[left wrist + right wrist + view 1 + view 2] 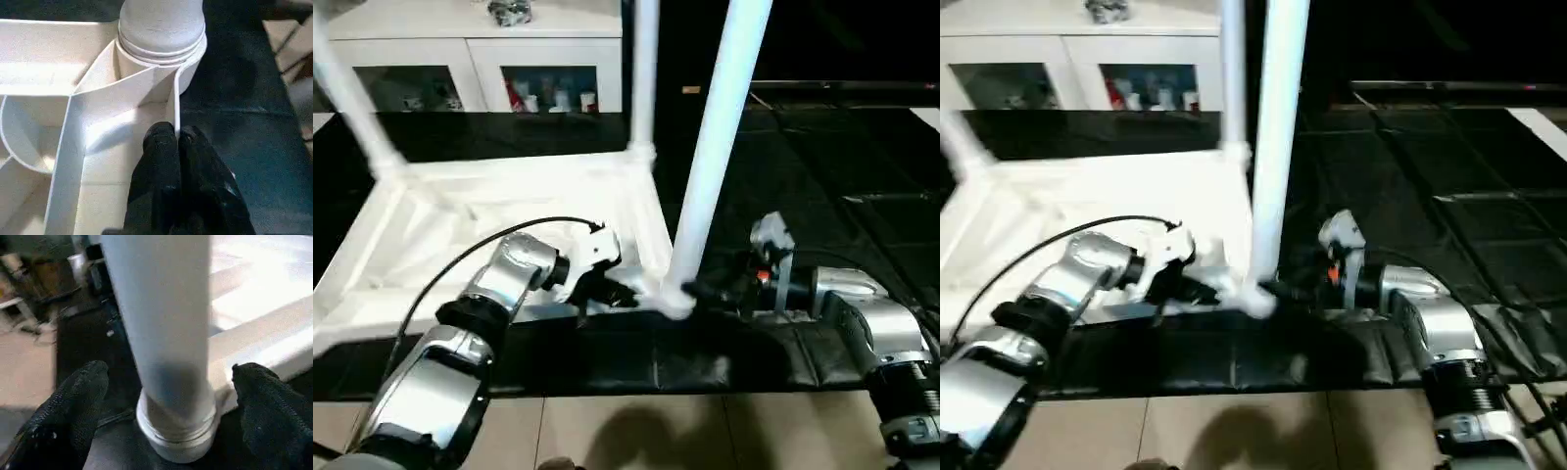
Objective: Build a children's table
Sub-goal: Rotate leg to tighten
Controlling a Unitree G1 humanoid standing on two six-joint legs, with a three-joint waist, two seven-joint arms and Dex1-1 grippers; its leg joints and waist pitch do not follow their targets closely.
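White plastic ribbed tabletop [460, 211] is lying underside-up on the black-covered table. Near-corner long white tapered tube leg [720, 147] is standing seated in its round corner socket [178, 431], long axis near vertical, slightly leaning. Right end effector [168, 401] is nearer, fingers spread wide either side of the leg base, gripping nothing. Left end effector [178, 142] is pinched shut on the tabletop's thin side wall beside that socket. Two more legs [643, 73] are standing behind; white glass-door cabinet [480, 59] well beyond.
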